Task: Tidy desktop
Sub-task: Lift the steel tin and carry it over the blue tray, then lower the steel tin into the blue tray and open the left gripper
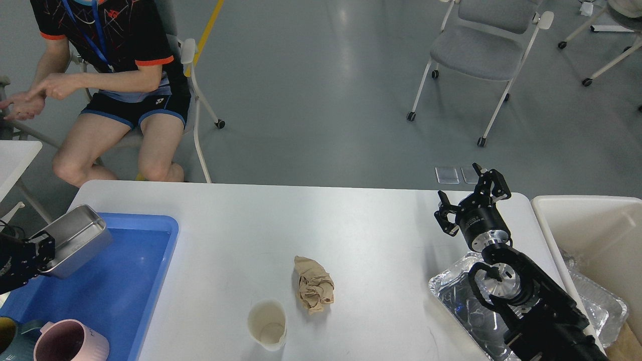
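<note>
1. The left gripper (42, 250) is mostly cut off at the left edge; only its dark end shows, touching the near corner of a metal box (77, 240). Its fingers grip the box.
2. The right gripper (471, 198) is held above the far right part of the desktop (311, 225), fingers spread and holding nothing. Its arm runs in from the near right corner and hides part of a foil tray (454, 296).
3. The desktop is the large white top filling the middle of the view; its near edge is out of frame.
4. One blue tray (125, 281) sits at the near left of the desktop, cut off by the left and bottom edges. The metal box is tilted over its far left corner, its inside showing.
5. One pink mug (70, 343) stands at the tray's near end, cropped below. A dark-rimmed vessel (6, 333) left of it is too cropped to identify.
6. One white paper cup (268, 323) stands upright at near centre, apparently empty.
7. One crumpled brown paper ball (313, 285) lies just right of and beyond the cup.
8. A white bin (592, 230) stands right of the desktop, holding more foil trays (599, 301), partly hidden.
9. A seated person (118, 85) at far left is cut off above the chest.
10. One grey chair (481, 45) stands at far right.
</note>
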### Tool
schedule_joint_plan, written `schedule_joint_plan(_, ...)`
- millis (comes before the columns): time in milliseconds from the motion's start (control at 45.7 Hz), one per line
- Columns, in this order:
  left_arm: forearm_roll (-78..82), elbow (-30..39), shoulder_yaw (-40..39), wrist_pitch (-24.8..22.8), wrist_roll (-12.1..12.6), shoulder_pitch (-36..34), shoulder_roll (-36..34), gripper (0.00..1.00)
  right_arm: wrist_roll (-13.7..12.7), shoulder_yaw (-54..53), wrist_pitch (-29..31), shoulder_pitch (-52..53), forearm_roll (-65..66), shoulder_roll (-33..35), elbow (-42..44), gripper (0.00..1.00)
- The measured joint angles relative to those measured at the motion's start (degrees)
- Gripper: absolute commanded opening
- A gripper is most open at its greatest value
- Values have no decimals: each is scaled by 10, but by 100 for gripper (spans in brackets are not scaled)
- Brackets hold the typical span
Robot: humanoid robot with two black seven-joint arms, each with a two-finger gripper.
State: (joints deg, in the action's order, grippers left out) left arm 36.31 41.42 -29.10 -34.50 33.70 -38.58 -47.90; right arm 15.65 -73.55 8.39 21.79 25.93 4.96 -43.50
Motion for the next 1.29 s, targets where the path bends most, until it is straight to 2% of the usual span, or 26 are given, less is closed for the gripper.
schedule_joint_plan(197, 0, -26, 0, 47, -2, 28, 52, 3, 0, 0, 0, 1, 0, -1, 1, 100)
schedule_joint_plan(350, -1, -52, 0, 56, -4, 33, 78, 14, 0, 0, 1, 0, 0, 0, 1, 100)
schedule_joint_plan(416, -4, -62, 0, 57, -5, 35, 82, 26, 0, 0, 1, 0, 0, 1, 1, 100)
schedule_joint_plan(482, -6, -68, 0, 60, -10, 35, 84, 31, 0, 0, 1, 0, 0, 1, 1, 100)
schedule_joint_plan(679, -7, -72, -1, 76, -36, 36, 84, 69, 0, 0, 1, 0, 0, -2, 1, 100)
schedule_joint_plan(745, -7, -72, -2, 77, -39, 36, 82, 78, 0, 0, 1, 0, 0, -2, 1, 100)
schedule_joint_plan(1008, -8, -73, -4, 78, -40, 36, 80, 92, 1, 0, 0, 1, 0, -3, 1, 100)
schedule_joint_plan(1292, -37, -72, -5, 69, -32, 36, 82, 96, 0, 0, 0, 1, 0, -2, 1, 100)
